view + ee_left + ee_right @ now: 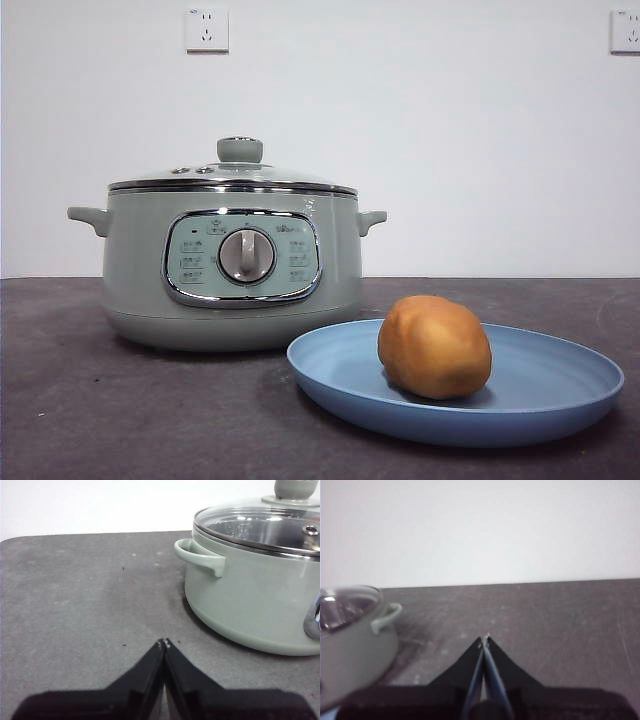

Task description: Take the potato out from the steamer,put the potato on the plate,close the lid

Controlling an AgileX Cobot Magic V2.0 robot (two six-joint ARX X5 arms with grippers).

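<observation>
On the bench, the potato (434,346) is seen lying on the plate (560,400) at four o'clock from the steamer (230,270), the lid (235,178) is seated, both claws, left claw (164,642) and right claw (484,639), are pressed together, so nothing more seems needed.

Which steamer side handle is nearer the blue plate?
The pale green handle beside the round light-blue plate holding the orange-brown potato; the opposite handle juts over bare dark table.
</observation>
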